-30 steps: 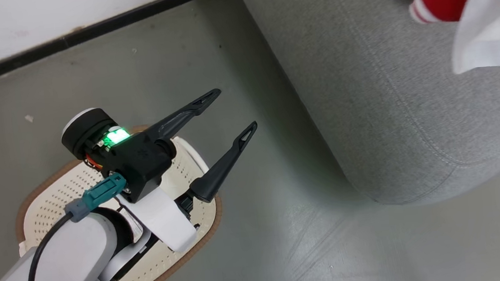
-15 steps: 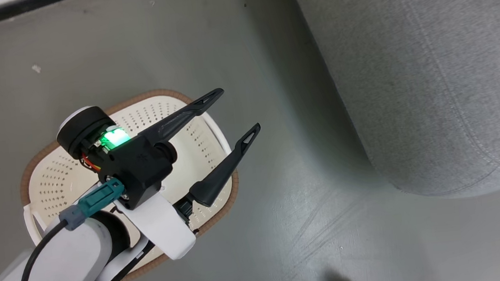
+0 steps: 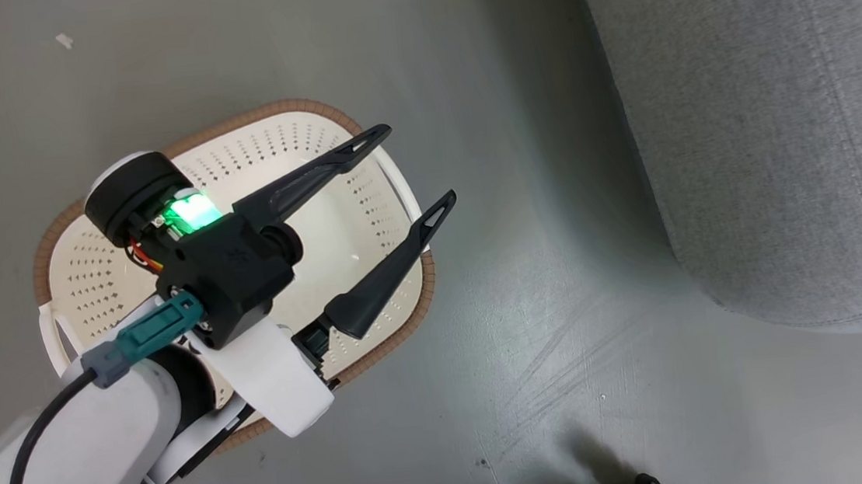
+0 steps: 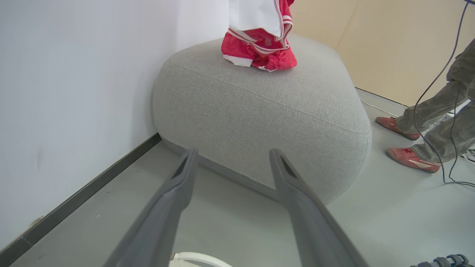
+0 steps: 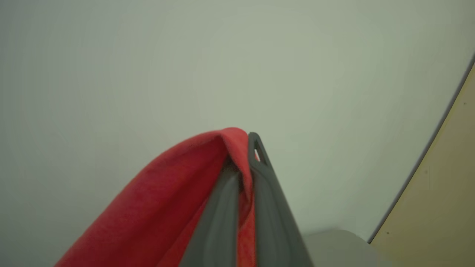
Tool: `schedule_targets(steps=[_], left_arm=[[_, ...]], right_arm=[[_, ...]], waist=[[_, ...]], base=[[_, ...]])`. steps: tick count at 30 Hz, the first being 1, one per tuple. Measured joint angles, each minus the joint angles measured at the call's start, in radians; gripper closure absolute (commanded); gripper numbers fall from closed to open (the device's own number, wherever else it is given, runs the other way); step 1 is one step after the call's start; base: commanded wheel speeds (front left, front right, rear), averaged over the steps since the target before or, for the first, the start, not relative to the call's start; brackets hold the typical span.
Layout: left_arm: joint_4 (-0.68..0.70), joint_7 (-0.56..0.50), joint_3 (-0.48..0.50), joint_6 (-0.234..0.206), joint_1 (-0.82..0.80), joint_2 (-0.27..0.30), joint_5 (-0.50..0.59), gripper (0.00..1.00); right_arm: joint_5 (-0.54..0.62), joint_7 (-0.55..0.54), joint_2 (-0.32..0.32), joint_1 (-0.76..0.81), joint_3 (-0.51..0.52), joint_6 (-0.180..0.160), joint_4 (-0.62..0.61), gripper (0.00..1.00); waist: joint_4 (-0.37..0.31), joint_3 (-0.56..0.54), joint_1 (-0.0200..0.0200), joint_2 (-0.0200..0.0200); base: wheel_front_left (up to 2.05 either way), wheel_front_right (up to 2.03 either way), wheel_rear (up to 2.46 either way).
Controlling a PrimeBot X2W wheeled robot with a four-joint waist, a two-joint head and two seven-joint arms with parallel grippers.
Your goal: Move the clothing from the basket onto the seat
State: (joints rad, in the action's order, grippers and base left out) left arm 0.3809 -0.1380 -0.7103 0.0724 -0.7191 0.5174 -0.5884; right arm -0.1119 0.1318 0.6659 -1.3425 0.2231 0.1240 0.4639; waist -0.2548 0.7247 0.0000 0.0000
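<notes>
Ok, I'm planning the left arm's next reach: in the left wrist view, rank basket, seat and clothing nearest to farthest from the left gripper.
1. basket, its rim just under the left gripper.
2. seat, straight ahead.
3. clothing, at the seat's far top.

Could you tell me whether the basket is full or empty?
Empty, as far as visible: the basket shows bare perforated walls and floor, though the left arm hides part.
</notes>
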Motion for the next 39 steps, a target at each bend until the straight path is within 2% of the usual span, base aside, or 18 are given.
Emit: schedule_targets(steps=[12,27,28,29,32,33,34,39], left_arm=[[0.003,-0.012,0.001,0.007,-0.019,0.018,0.0,0.0],[0.003,-0.012,0.004,0.011,-0.051,0.026,0.004,0.0],[0.003,-0.012,0.004,0.011,-0.051,0.027,0.006,0.0],[0.001,-0.012,0.004,0.011,-0.051,0.028,0.007,0.0],[-0.005,-0.011,0.005,0.016,-0.051,0.03,0.008,0.0],[-0.008,-0.011,0.005,0.016,-0.051,0.032,0.008,0.0],[-0.011,-0.011,0.005,0.019,-0.052,0.034,0.008,0.0],[-0.018,-0.001,0.005,0.019,-0.052,0.041,0.01,0.0]], right_arm=[[0.053,-0.039,-0.094,0.096,0.15,0.0,0.19,1.0],[0.096,-0.095,-0.168,0.109,0.243,0.0,0.305,1.0],[0.098,-0.097,-0.171,0.109,0.247,0.0,0.311,0.91],[0.103,-0.097,-0.175,0.109,0.25,0.0,0.317,0.72],[0.107,-0.097,-0.194,0.108,0.252,0.0,0.323,0.53],[0.111,-0.097,-0.2,0.108,0.252,0.0,0.323,0.3],[0.114,-0.097,-0.206,0.108,0.252,0.0,0.323,0.0],[0.125,-0.092,-0.224,0.107,0.252,0.0,0.316,0.0]], waist=[[0.023,0.068,0.0,0.0],[0.03,0.114,0.0,0.0],[0.028,0.115,0.0,0.0],[0.026,0.115,0.0001,0.0],[0.019,0.115,0.0,0.0],[0.017,0.115,0.0,0.0],[0.015,0.113,0.0,0.0],[0.005,0.102,0.0,0.0]], base=[[0.0,0.0,0.0],[0.0,0.0,0.0],[0.0,0.0,0.0],[0.0,0.0,0.0],[0.0,0.0,0.0],[0.0,0.0,0.0],[0.0,0.0,0.0],[0.0,0.0,0.0]])
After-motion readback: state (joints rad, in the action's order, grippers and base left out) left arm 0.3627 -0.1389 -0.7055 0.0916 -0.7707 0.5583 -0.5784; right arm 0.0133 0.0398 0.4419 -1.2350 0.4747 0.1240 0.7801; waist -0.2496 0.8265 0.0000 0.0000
